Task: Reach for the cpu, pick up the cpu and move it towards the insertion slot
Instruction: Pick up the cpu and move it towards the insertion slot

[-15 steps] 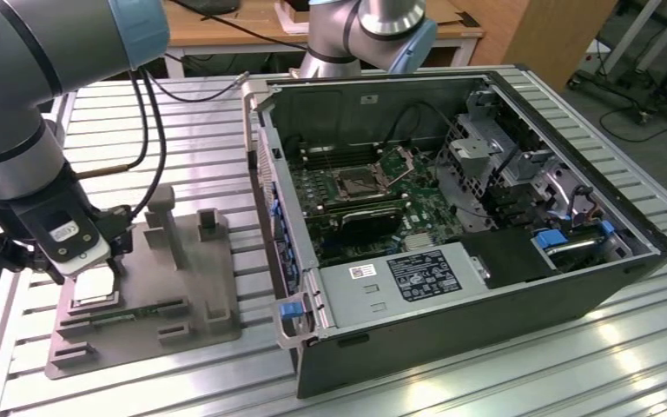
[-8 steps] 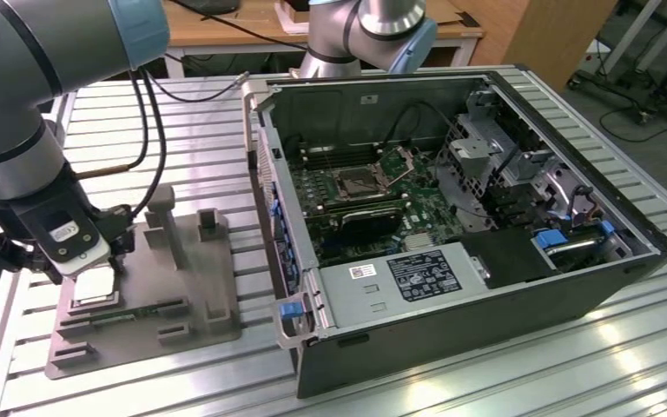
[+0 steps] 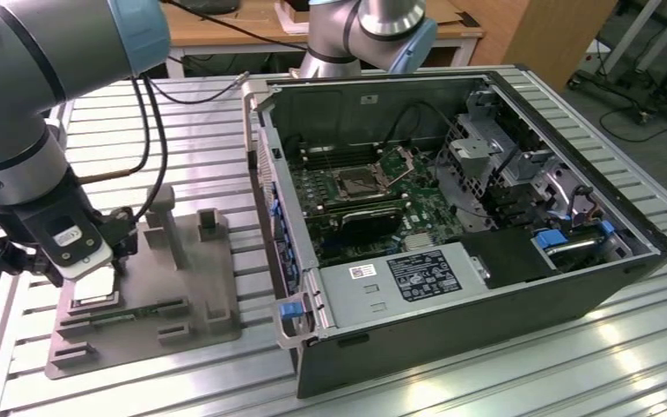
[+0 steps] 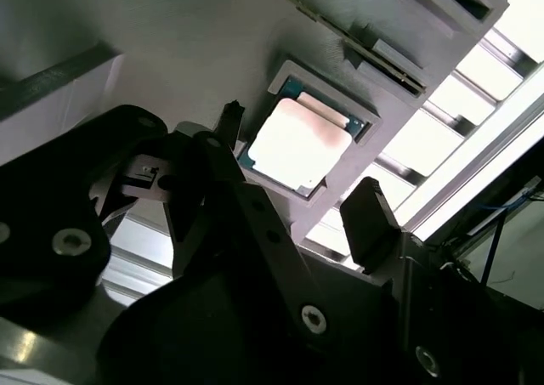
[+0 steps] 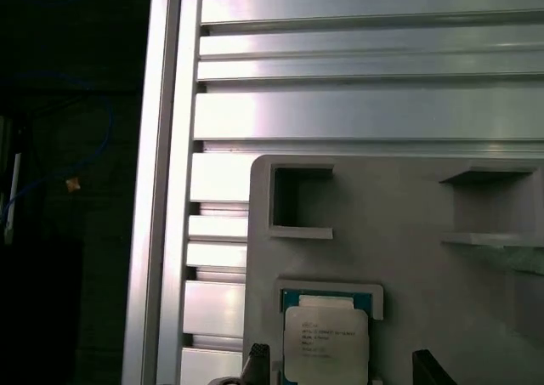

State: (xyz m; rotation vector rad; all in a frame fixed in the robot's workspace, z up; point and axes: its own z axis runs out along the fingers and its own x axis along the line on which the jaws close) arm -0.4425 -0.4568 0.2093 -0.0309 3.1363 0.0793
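Jaws are hanging open over the cpu (image 4: 297, 143), one tip either side of it, neither seeming to touch. The chip is lying silver face up in a square pocket of the grey holder (image 3: 201, 300) on the desk (image 3: 519, 382), well apart from the insertion slot (image 3: 357, 182) inside the open computer case (image 3: 461, 347). I am judging the reach nearly done, the pick-up not begun; gripping is calling for lower tips closing evenly on opposite edges.

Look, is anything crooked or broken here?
Nothing stands out. The chip lies flat and square in its pocket on the grey holder, with the open tool poised over it.
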